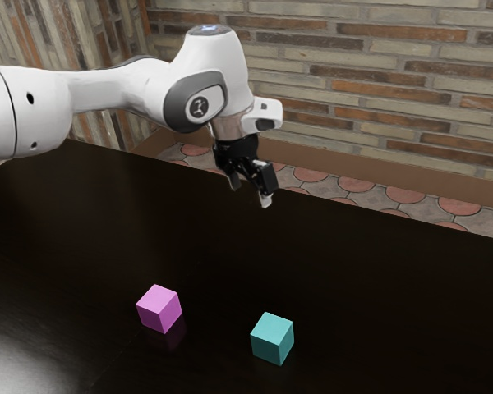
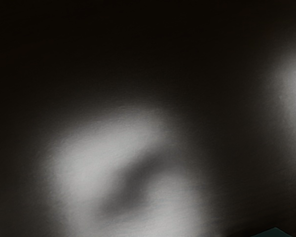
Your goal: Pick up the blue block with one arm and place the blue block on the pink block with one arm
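High above the table point(image 1: 394, 287), gripper point(image 1: 251, 182) hangs spread, empty, poised to descend; blue block point(image 1: 272, 337) waits apart from pink block point(image 1: 158, 308).

Cut edges and a smeared counter

In the wrist view a thin teal sliver, probably a corner of the blue block point(image 2: 281, 233), is cut off by the picture's edge. The pale patches on the counter point(image 2: 138, 59) are too blurred to read. In the exterior view the arm point(image 1: 33, 107) runs out past the exterior view's left edge, its base unseen.
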